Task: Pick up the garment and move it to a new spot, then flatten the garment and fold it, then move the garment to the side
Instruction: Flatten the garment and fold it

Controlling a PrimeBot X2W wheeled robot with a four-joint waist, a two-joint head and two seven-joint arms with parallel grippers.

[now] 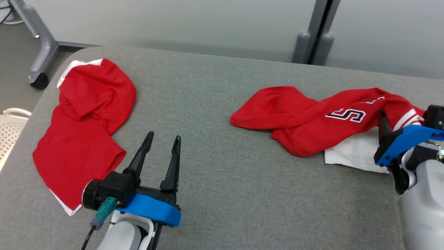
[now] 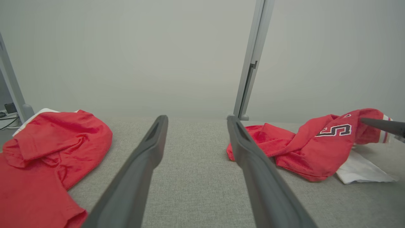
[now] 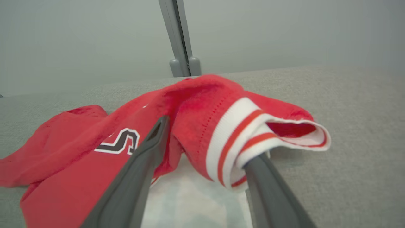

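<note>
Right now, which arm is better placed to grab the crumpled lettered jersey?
Right. The right gripper stands open at the striped cuff of the jersey; the left gripper hangs open over bare table, apart from it.

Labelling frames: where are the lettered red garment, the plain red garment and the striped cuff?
lettered red garment [image 1: 298, 114]: head view, cloth left of the lettering.
plain red garment [image 1: 79, 139]: head view, its middle.
striped cuff [image 3: 215, 142]: right wrist view, white band.

My left gripper [image 1: 163, 136] hovers with its fingers spread wide, pointing forward. My right gripper [image 3: 207, 139] sits low, fingers parted too.
</note>
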